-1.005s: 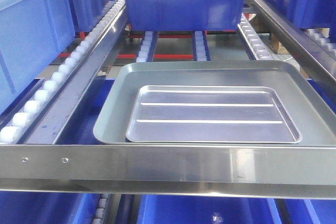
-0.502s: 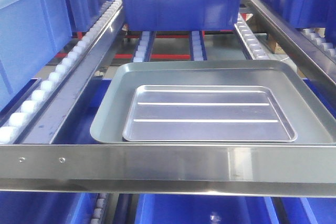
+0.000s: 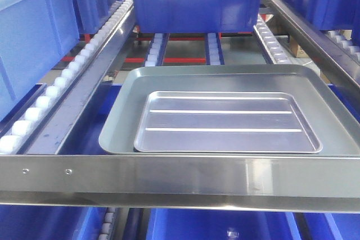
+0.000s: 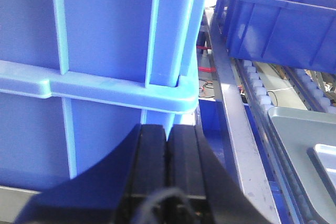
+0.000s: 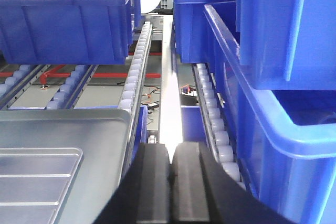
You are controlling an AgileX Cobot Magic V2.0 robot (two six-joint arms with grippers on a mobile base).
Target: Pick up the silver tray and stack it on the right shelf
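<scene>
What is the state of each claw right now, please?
Left claw: closed, holding nothing.
Right claw: closed, holding nothing.

Steel flow-rack shelf [image 3: 169, 175] with a broad shiny front rail and white-roller side rails. Directly on it: a dull grey tray [image 3: 121, 116] just behind the front rail, and a blue bin [image 3: 197, 1] further back. Inside the grey tray, touching its base, the silver tray [image 3: 225, 122].
</scene>
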